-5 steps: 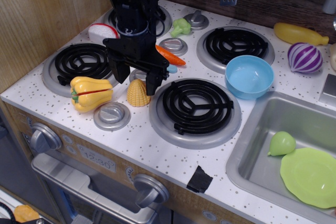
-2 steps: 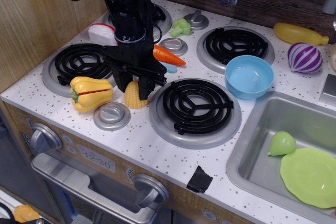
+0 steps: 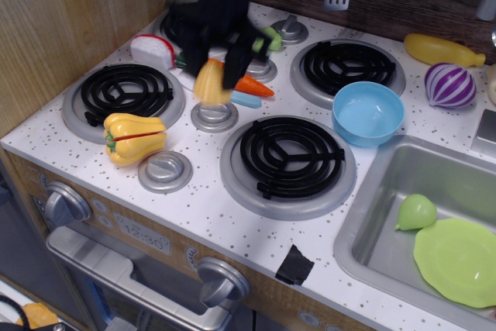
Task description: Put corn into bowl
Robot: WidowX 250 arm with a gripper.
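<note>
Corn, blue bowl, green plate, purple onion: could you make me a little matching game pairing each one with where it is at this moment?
Things:
1. corn
2. bowl
3. green plate
4. purple onion

Places:
A. inside the sink
B. lifted off the stove, in the gripper
C. on the counter at the far right, near the back wall
D. on the counter between the right-hand burners and the sink

Pairs: 1-B, 2-D, 3-A, 4-C

I have one camera, set high beyond the counter's (image 3: 232, 215) front edge, angled down toward the back edge, close enough to crop the right end.
</note>
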